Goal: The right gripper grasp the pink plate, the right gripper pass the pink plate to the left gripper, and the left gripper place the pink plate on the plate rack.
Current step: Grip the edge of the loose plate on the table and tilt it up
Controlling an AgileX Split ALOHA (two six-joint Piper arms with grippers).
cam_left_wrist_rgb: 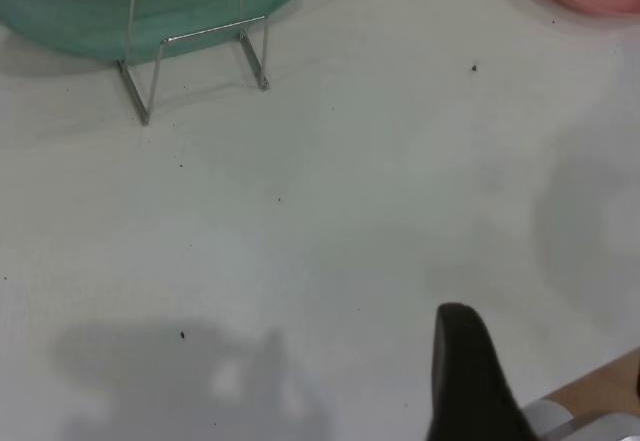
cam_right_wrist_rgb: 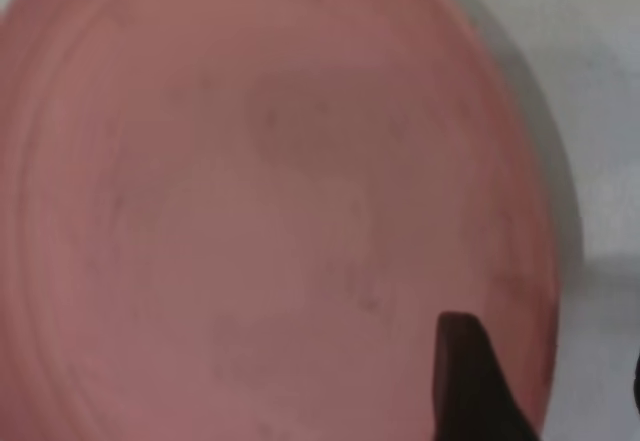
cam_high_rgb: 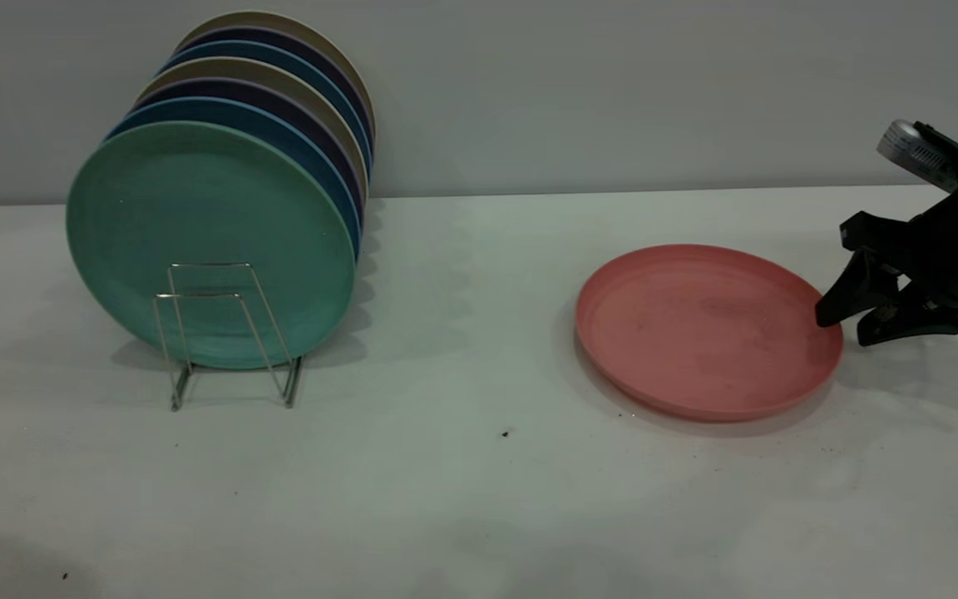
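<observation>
Plate: round salmon-pink plastic plate [cam_high_rgb: 708, 329] flat on white table [cam_high_rgb: 462, 499], well apart from silver wire rack [cam_high_rgb: 225, 333].
Right gripper [cam_high_rgb: 849, 320]: black fingers spread, one above and one outside the plate's rim.
Left gripper [cam_left_wrist_rgb: 475, 381]: fingers open; how far cannot be told.

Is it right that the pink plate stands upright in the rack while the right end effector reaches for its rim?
No. The exterior view shows the pink plate lying flat on the table, apart from the rack. The right end effector does reach for its rim.

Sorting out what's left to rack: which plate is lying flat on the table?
The round salmon-pink plastic plate, flat beside the right hand; the green, blue, purple and beige ones stand upright in the silver wire rack.
</observation>
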